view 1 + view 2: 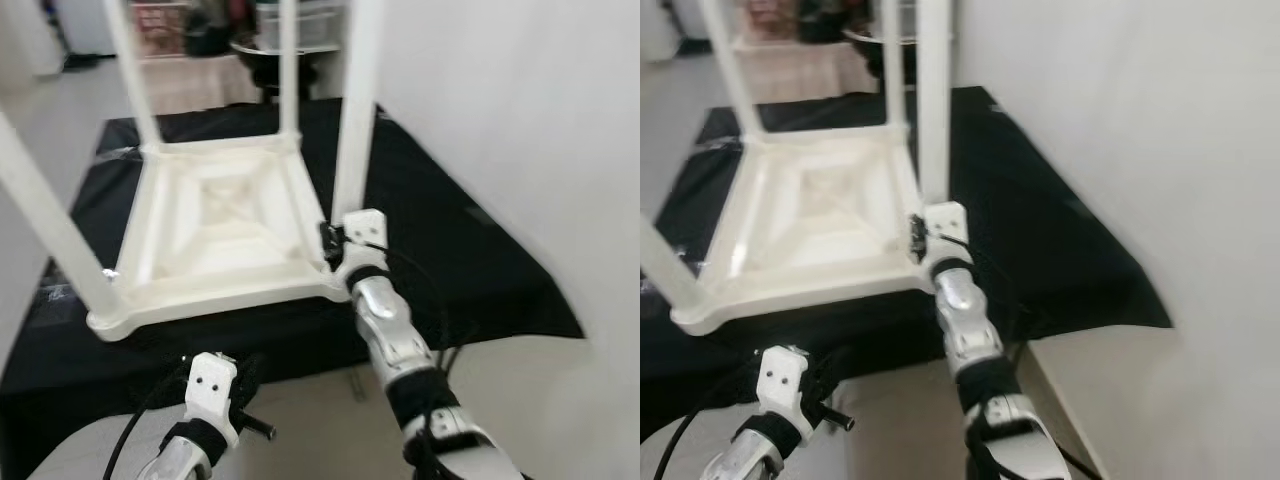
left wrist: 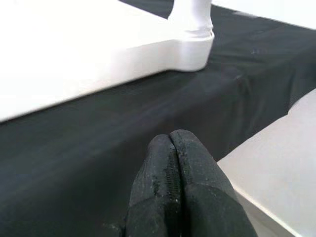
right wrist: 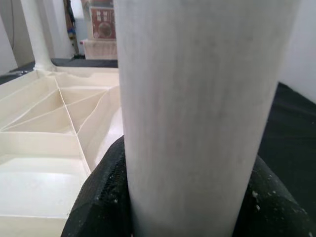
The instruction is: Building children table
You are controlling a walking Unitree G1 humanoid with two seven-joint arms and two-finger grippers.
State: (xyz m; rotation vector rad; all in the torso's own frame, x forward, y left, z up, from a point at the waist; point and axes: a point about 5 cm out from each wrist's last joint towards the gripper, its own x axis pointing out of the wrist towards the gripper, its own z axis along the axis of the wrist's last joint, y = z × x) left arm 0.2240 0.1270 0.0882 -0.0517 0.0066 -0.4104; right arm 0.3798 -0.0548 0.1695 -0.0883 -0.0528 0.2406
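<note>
Your left gripper (image 2: pixel 173 163) hangs pressed together by the black cloth's (image 1: pixel 480 270) near edge; your right gripper (image 1: pixel 338 243) pinches the base of the table leg (image 1: pixel 355 110) at the upturned white table's (image 1: pixel 220 225) near right corner.

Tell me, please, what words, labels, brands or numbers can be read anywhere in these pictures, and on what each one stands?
No readable text.
The red-and-white box in the background, seen past the upturned white table in the right wrist view, bears markings too blurred to read.
The table leg held by the right gripper is plain, with no label.
</note>
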